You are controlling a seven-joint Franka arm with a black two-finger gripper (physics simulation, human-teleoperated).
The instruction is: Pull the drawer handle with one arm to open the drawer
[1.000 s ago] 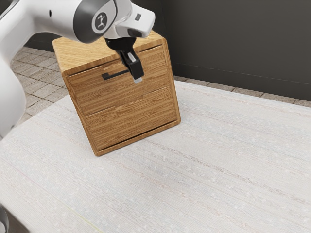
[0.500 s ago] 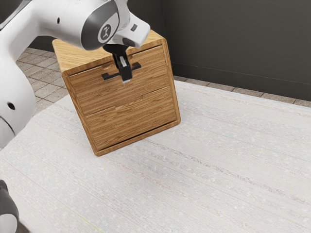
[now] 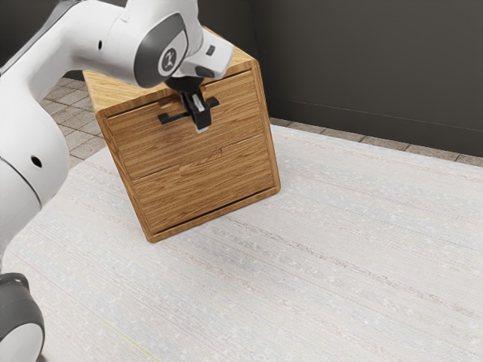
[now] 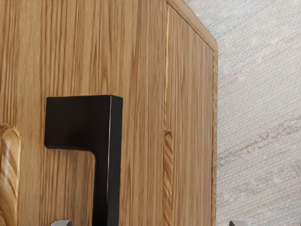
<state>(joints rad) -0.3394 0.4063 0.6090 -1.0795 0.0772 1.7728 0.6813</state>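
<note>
Black drawer handle (image 3: 175, 116) sits on the upper drawer (image 3: 166, 143), which lies flush in the wooden cabinet (image 3: 211, 188). Straddling the bar, the gripper (image 3: 199, 119) has its fingers spread apart, not clamped. Bare table (image 3: 339, 249) spreads wide before the cabinet's front edge.

It was a plain indoor room, of no surer kind: a pale grey-white, fine-grained tabletop (image 3: 362, 264) bore a small oak-wood two-drawer cabinet (image 3: 196, 170), with a dark grey wall (image 3: 377, 60) behind and a floor of beige square tiles (image 3: 79, 124) beside it.
</note>
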